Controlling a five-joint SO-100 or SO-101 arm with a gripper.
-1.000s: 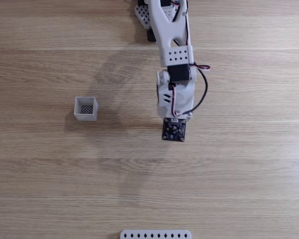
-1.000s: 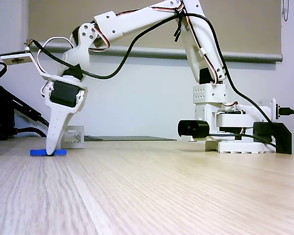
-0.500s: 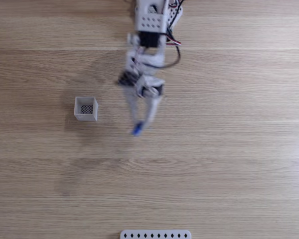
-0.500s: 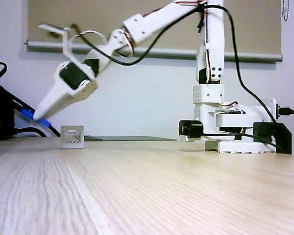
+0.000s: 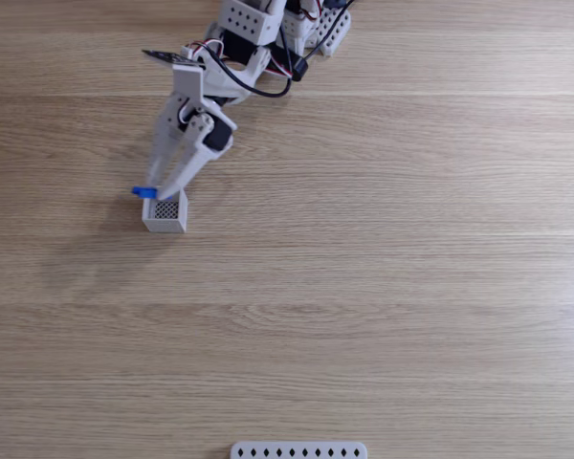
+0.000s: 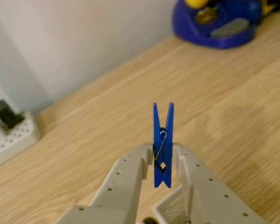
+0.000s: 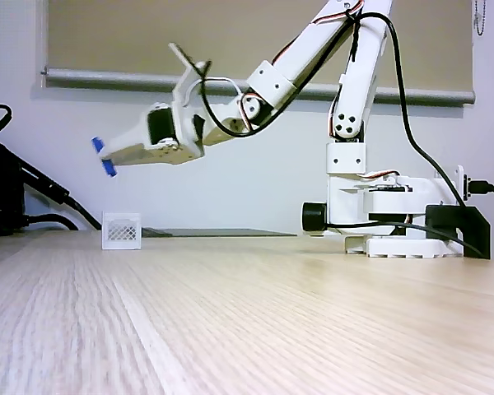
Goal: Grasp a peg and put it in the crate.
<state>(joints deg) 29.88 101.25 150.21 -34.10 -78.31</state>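
My gripper [image 5: 157,192] is shut on the slim blue peg [image 5: 144,192], which sticks out sideways from the fingertips. In a fixed view from above, the peg hangs over the far left edge of the small white crate [image 5: 165,213] with its dark mesh bottom. In the side fixed view the gripper [image 7: 114,155] holds the peg [image 7: 103,156] well above the crate [image 7: 121,230] and slightly left of it. In the wrist view the peg [image 6: 163,140] stands upright, clamped between the two white fingers [image 6: 130,172], and a white rim [image 6: 170,210] shows below them.
A white strip with diamond holes [image 5: 298,449] lies at the near table edge. The arm's base [image 7: 395,222] stands at the right in the side view, and black cables [image 7: 16,193] lie at the left. A blue object [image 6: 219,21] sits far off in the wrist view.
The gripper lifted the peg off the table, then swung left with it to above the crate. The crate and the strip stayed put.
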